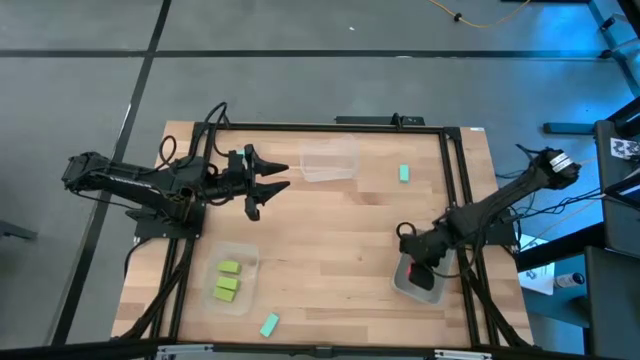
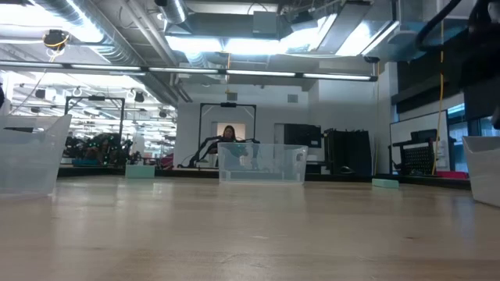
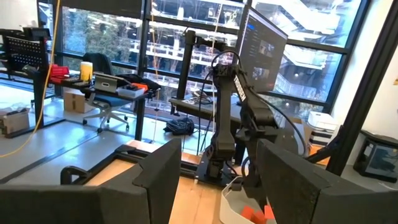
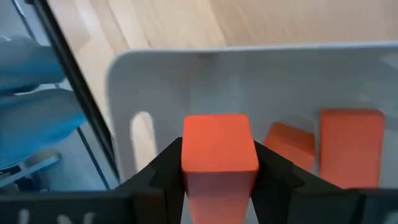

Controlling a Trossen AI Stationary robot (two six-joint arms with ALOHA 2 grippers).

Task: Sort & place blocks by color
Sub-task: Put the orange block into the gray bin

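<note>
My right gripper (image 1: 425, 276) is over a clear tub (image 1: 403, 283) at the table's near right, shut on a red-pink block (image 4: 219, 149). Two more red-pink blocks (image 4: 350, 146) lie on that tub's floor. My left gripper (image 1: 272, 181) hovers open at the far left, nothing between its fingers (image 3: 158, 177). Lime green blocks (image 1: 227, 282) lie in a tub (image 1: 247, 254) at the near left. One teal block (image 1: 404, 173) lies flat on the table at the far right, another (image 1: 268, 324) near the front edge. My right gripper pinches the red-pink block between its two fingers, on two opposite sides (image 4: 186, 163). The fingers (image 4: 273, 174) slant down from above, and the block's free end sticks out past them. The block is over the tub's inside; whether it touches the floor I cannot tell.
A third clear tub (image 1: 330, 160) stands at the table's far middle, seen in the low view (image 2: 262, 162) too. A black frame (image 1: 455, 190) runs along the table's edges. Bare wood lies in the middle between the tubs.
</note>
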